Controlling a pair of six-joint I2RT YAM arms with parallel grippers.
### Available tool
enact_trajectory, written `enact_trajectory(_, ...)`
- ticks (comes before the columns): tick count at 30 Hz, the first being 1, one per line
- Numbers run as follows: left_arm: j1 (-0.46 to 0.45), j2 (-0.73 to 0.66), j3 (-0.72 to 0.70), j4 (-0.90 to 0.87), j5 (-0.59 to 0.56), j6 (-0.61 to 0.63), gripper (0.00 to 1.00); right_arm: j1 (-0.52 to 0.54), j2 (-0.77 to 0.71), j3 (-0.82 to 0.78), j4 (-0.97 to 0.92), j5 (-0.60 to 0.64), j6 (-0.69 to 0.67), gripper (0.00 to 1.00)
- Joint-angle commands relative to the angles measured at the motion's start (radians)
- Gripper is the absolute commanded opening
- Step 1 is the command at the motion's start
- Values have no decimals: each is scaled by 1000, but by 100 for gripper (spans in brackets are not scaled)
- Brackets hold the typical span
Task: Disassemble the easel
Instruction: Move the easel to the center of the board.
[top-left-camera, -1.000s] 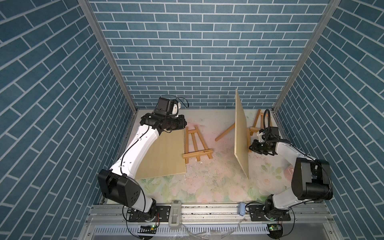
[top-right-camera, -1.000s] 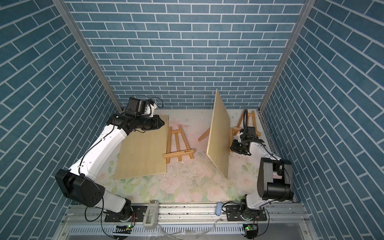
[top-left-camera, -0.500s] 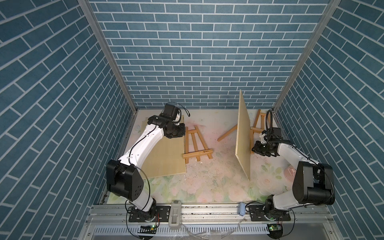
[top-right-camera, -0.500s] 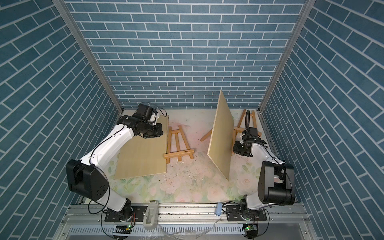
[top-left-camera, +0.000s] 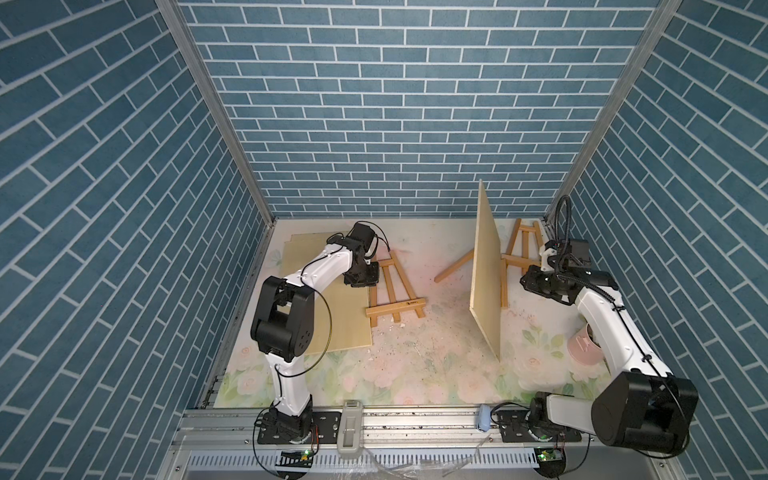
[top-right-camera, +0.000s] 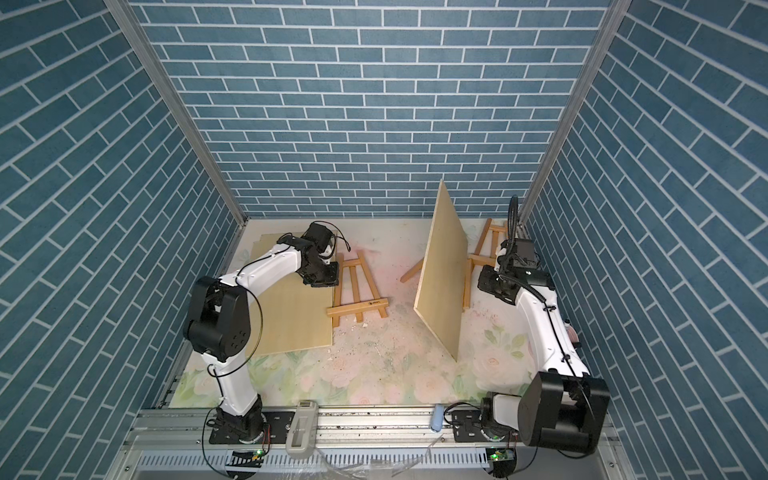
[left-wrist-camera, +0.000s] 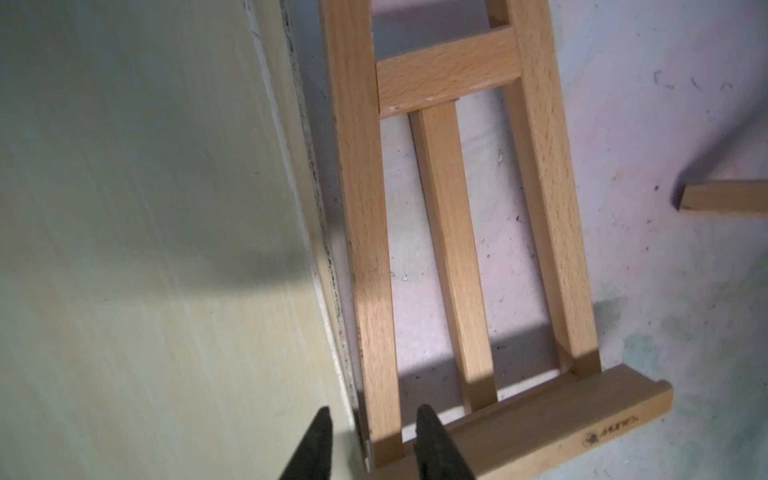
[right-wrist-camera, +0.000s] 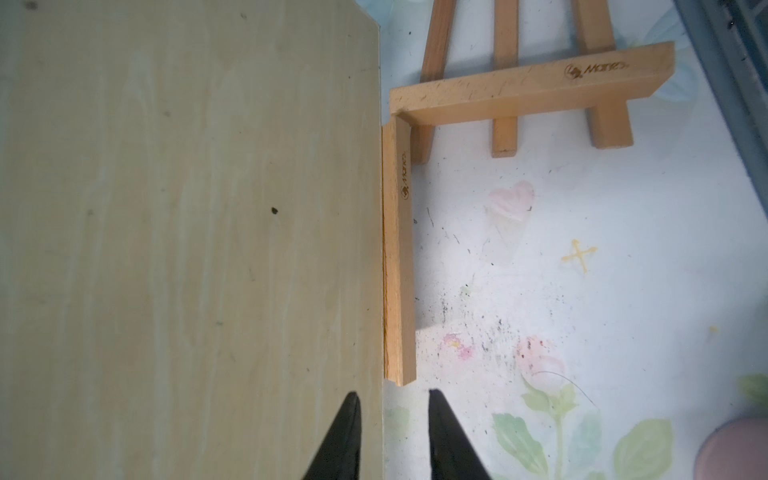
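Board edge left of spread right claw; left claw spread astride easel rail. Pinch squarely, lift straight.

Only thing I can half-read is a burnt-in maker's stamp: tiny logo plus a word starting with M, the rest too fuzzy. It's on the flat easel's ledge, mid-frame in both top views. It's also on the crosswise ledge and the ledge under the standing board, both at right-centre there.
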Motion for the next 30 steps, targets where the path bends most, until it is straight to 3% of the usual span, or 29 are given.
enact_trajectory(1,-18,38,57,-9,-37,24,40,-4,-37,28,-85,45,-30,31)
enact_trajectory(10,-44,105,106,-96,-182,47,34,-5,-61,58,-129,75,-49,32)
enact_trajectory(30,-72,215,164,-91,-146,44,32,-10,-37,86,-147,82,-81,32)
